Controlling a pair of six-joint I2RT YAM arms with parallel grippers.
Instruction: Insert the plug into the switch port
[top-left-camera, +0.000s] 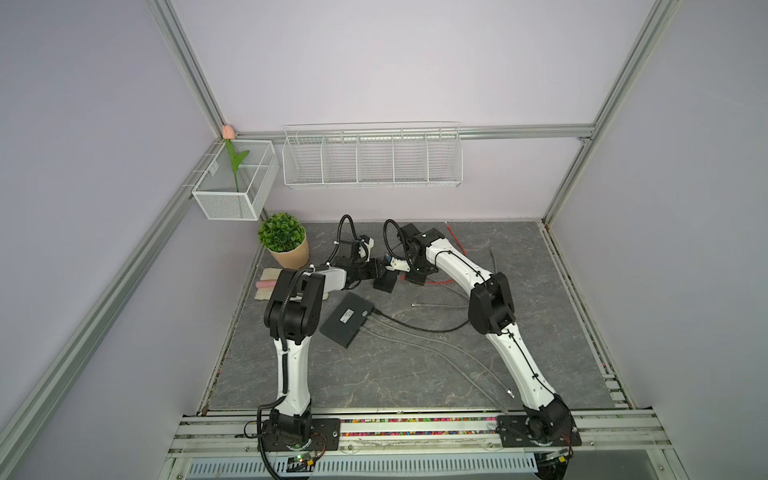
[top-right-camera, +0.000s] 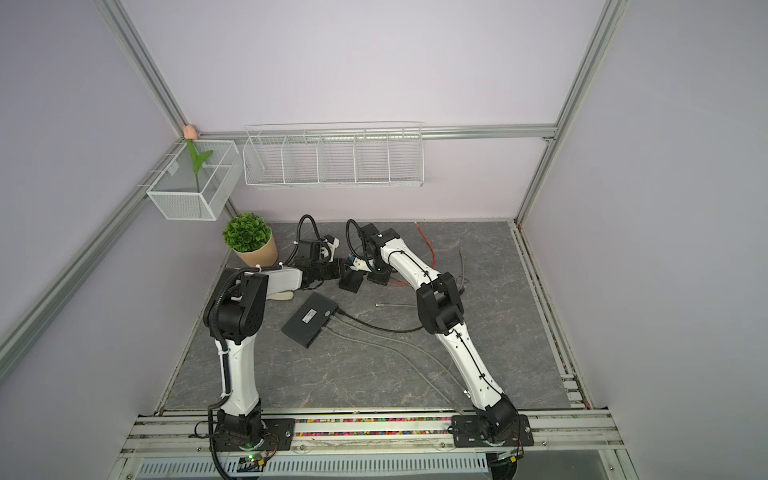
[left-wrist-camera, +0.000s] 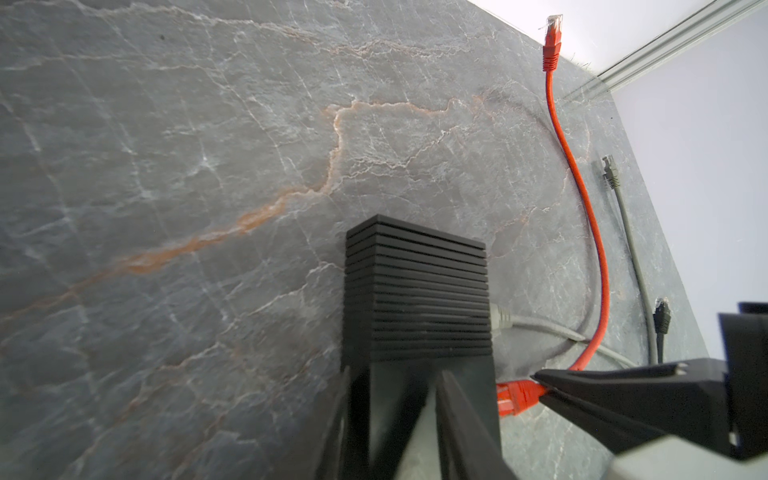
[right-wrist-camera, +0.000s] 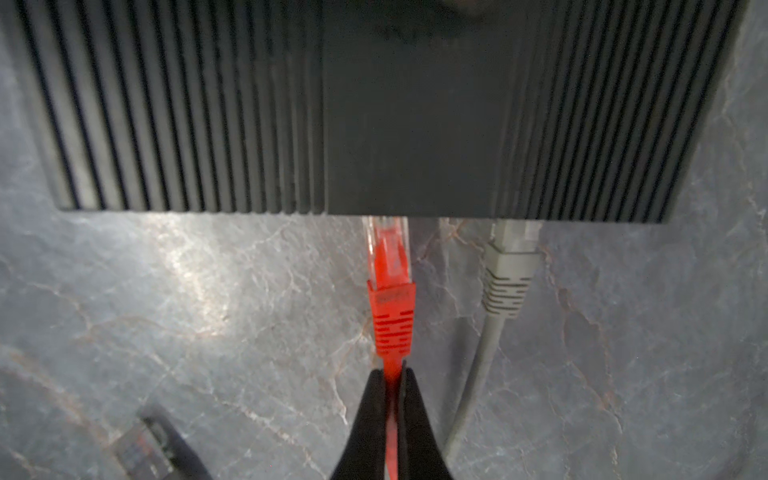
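Potted plant (top-left-camera: 284, 239) back-left on table (top-left-camera: 395, 374); wire rack (top-left-camera: 372, 166) above; tulip (top-left-camera: 228, 132) in mesh basket (top-left-camera: 226, 203).

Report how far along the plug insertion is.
Done: the left gripper grips the ribbed switch, and the right gripper is shut on the red cable just behind the red plug, lined up beside the seated grey plug. In hand: the red plug's clear tip is at the port edge, more exposed than the grey one's. Left: likely push it home, then release.

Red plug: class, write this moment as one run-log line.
left gripper: shut on switch | right gripper: shut on red cable behind plug | plug: tip at switch edge, not fully in
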